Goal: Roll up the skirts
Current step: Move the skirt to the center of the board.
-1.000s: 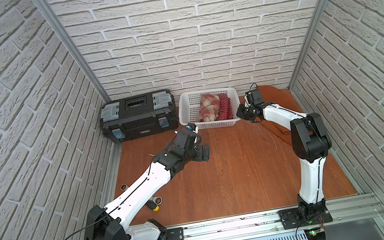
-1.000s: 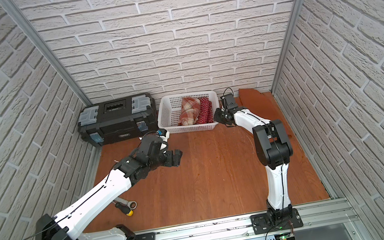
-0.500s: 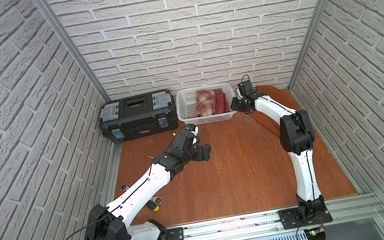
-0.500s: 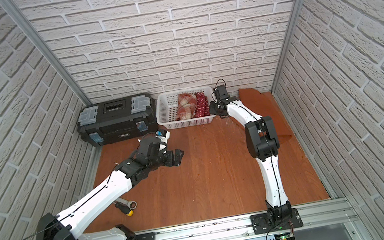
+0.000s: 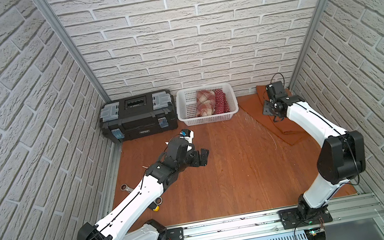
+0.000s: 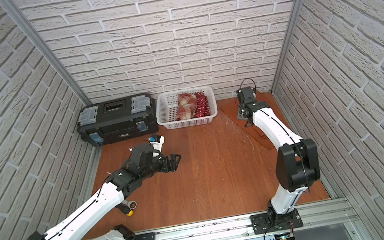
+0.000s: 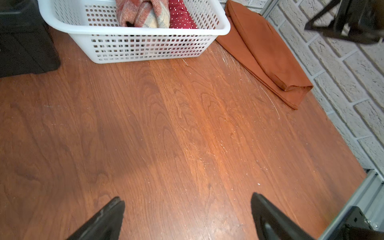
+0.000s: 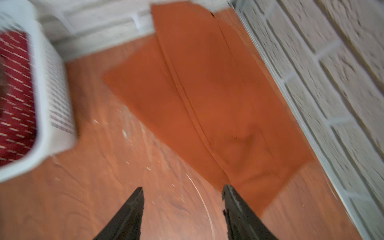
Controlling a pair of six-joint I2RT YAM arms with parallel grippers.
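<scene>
In a top view, the middle of the wooden table [image 5: 242, 170] lay bare. The black toolbox [image 5: 138, 116] and white basket [image 5: 208, 120] blocked the upper middle. The orange skirt [image 5: 254, 111] covered the upper right.

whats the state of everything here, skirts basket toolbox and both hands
plaid skirt: rolled, lying in the basket
polka-dot skirt: rolled, in the basket beside the plaid one
rust-orange skirt: folded flat on the table, not rolled
basket: upright, holding two skirts
toolbox: lid closed
left hand: open, empty, over bare table
right hand: open, empty, by the rust-orange skirt
</scene>
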